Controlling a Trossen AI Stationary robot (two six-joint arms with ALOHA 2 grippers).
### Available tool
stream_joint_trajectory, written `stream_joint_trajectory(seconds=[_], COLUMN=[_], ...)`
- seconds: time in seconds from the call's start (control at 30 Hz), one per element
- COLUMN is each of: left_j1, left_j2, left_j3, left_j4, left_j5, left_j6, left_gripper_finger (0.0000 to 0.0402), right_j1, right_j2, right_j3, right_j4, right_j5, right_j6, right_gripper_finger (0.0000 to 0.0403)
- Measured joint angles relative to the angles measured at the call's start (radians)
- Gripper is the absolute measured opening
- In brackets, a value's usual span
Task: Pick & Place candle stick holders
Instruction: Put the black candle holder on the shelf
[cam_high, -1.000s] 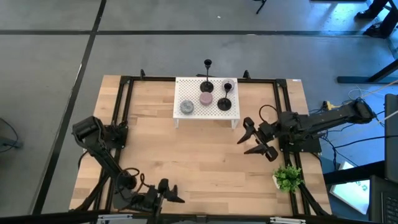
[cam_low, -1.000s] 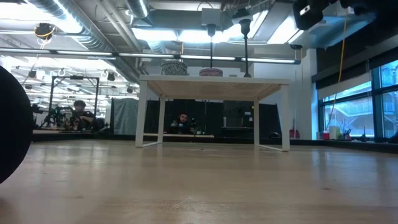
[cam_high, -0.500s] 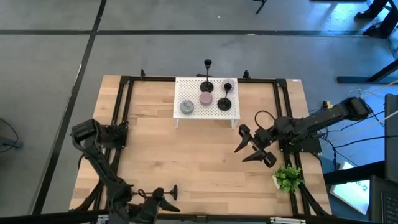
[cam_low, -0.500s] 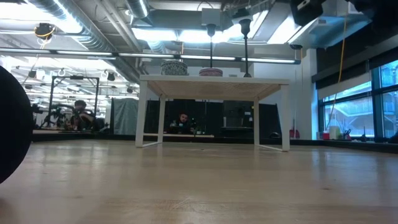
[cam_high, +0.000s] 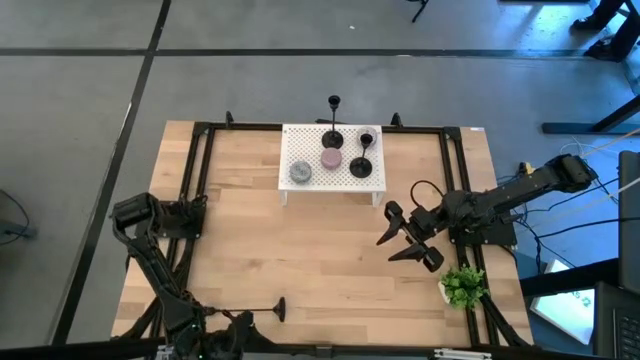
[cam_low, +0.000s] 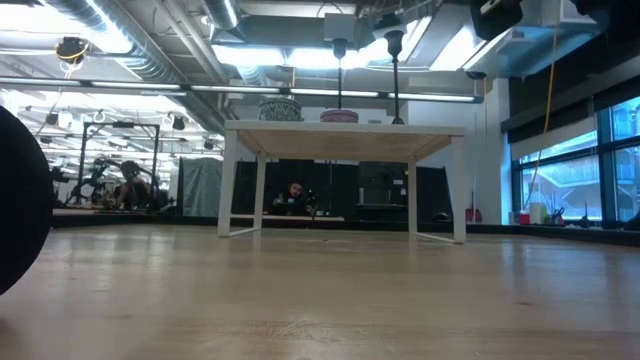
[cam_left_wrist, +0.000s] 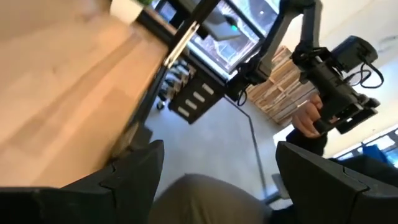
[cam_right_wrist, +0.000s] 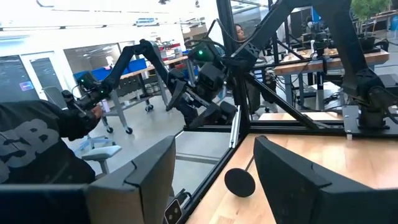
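Table edge (cam_left_wrist: 74, 99) (person (cam_left_wrist: 311, 118) beyond)

candle stick holders (cam_high: 361, 152) on rack (cam_high: 300, 145), plant (cam_high: 462, 285) right

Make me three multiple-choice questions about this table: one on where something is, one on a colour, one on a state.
1. Where is the small plant?
A. On the rack
B. At the table's right edge, near the right pincer
C. Front left corner

2. What colour is the perforated rack?
A. White
B. Red
C. Blue

3. The candle stick holder by the front edge is:
A. Upright
B. Lying on its side
C. Held by the right pincer

Answers: B, the plant sits beside the right pincer; A, the rack is white; B, the candle stick holder lies flat.
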Motion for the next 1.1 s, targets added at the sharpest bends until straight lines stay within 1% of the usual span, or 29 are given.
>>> stream_joint_trajectory(seconds=[0.3, 0.43, 0.53, 0.6, 0.87, 0.97, 1.1], left_j1=[-0.028, -0.035, -0.04, -0.04, -0.037, -0.037, -0.034], left_j2=[0.005, 0.044, 0.077, 0.092, 0.098, 0.098, 0.098], left_j3=[0.0, 0.001, 0.001, 0.001, 0.001, 0.001, 0.001], left_j4=[-0.123, -0.154, -0.185, -0.211, -0.465, -0.535, -0.602], left_j5=[-0.002, 0.017, 0.032, 0.054, 0.187, 0.225, 0.234], left_j6=[-0.348, -0.573, -0.698, -0.754, -0.991, -1.04, -1.077], left_gripper_finger=[0.0304, 0.0285, 0.0262, 0.0247, 0.0198, 0.0184, 0.0169], right_j1=[0.0, 0.0, 0.0, 0.0, 0.0, 0.0, 0.0], right_j2=[0.0, 0.0, 0.0, 0.0, 0.0, 0.0, 0.0], right_j3=[0.0, 0.0, 0.0, 0.0, 0.0, 0.0, 0.0], right_j4=[0.0, -0.001, -0.001, -0.001, -0.001, -0.001, -0.001], right_j5=[0.0, 0.0, 0.0, 0.0, 0.0, 0.0, 0.0], right_j6=[0.0, 0.0, 0.0, 0.0, 0.0, 0.0, 0.0], right_gripper_finger=[0.022, 0.022, 0.022, 0.022, 0.022, 0.022, 0.022])
